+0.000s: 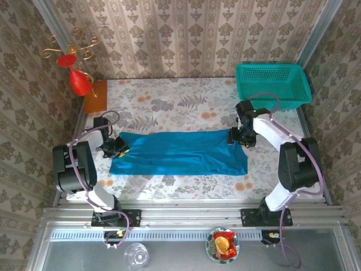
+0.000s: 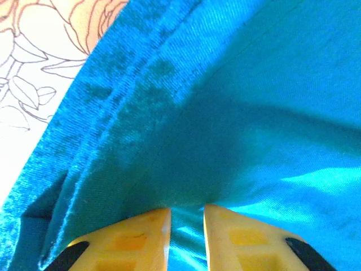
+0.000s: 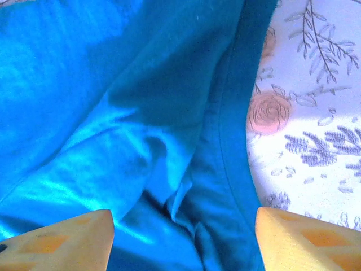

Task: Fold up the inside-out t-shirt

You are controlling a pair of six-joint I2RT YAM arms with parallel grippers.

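while the inside-out t-shirt [image 1: 180, 152] lies stretched as one long flat band on the table [image 1: 169, 101], it spans the whole gap between the two grippers, with one short end at each of them. the left gripper [image 1: 115, 148] sits at its end of the band with the jaws nearly together. in the left wrist view a fold of blue cloth goes down between the two yellow fingers [image 2: 138, 237], but they are still part open, so i judge that it does not have hold of the shirt there yet. the right gripper [image 1: 238, 137] stands over the other end with the jaws wide apart. in the right wrist view the wrinkled cloth passes loosely between them and neither one presses it, so it holds nothing. a hem [image 3: 231, 130] runs forward close to the finger that stands over the bare flowered table. the top view gives the whole shape of the shirt, and the teal basket [image 1: 273, 84] well behind the right gripper and apart from the cloth, but there the jaws are too small to read. the wrist views show jaws and seams clearly, yet nothing of how long the band is.
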